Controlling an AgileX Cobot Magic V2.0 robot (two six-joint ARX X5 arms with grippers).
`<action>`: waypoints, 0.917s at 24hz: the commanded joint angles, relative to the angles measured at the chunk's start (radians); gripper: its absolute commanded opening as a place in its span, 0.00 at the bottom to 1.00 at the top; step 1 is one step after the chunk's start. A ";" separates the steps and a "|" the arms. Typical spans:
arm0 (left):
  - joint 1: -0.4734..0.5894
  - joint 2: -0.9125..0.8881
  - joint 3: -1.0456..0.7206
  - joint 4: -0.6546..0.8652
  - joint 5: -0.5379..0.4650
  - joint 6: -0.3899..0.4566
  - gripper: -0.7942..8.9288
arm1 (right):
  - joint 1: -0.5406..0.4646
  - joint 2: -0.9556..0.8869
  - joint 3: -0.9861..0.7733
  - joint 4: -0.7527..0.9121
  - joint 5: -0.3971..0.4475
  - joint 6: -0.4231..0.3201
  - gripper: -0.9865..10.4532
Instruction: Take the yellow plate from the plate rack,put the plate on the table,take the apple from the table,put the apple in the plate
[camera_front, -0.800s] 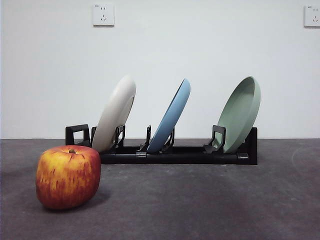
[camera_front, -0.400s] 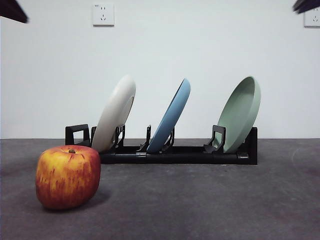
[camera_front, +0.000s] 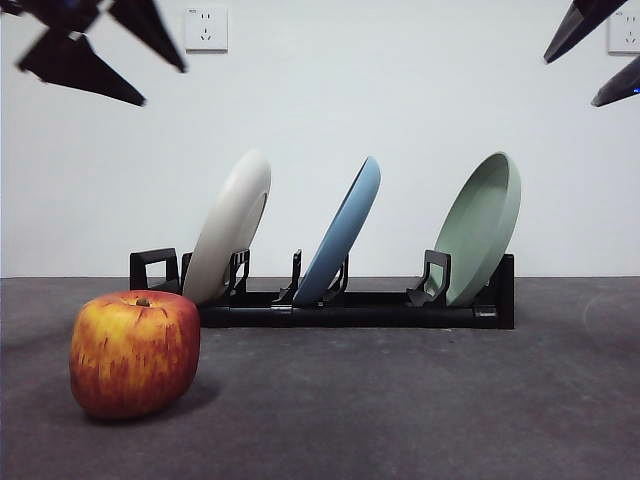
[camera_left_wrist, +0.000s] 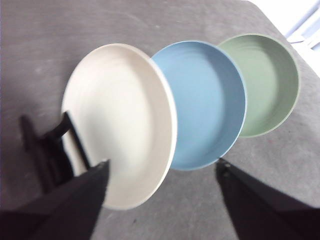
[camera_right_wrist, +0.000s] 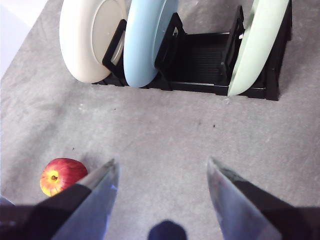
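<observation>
Desk (camera_front: 420, 410): dark grey, mottled; it carries the rack and the apple.
Rack (camera_front: 360, 308): long, low and black, standing across the desk toward its far edge, loop handle at the end nearest the apple.
Cream plate (camera_front: 228, 228): leaning on edge in the rack slot next to the handle; nothing grips it.
Blue plate (camera_front: 342, 232): leaning in the middle slot.
Green plate (camera_front: 482, 226): leaning in the slot at the far end from the handle.
Apple (camera_front: 135, 352): red and yellow, on the desk near its front edge, in front of the handle end of the rack, apart from it.
Left gripper (camera_left_wrist: 162, 167): jaws spread wide, empty, hovering above the cream plate.
Right gripper (camera_right_wrist: 162, 167): jaws spread wide, empty, above bare desk in front of the rack.
</observation>
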 joint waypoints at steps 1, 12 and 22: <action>-0.035 0.087 0.077 -0.012 0.009 0.008 0.47 | 0.003 0.003 0.002 0.005 -0.001 -0.011 0.34; -0.104 0.360 0.203 0.036 -0.020 -0.040 0.46 | 0.014 0.003 0.002 0.005 0.002 -0.011 0.34; -0.106 0.361 0.208 0.072 -0.014 -0.037 0.07 | 0.014 0.004 0.002 0.005 0.007 -0.011 0.33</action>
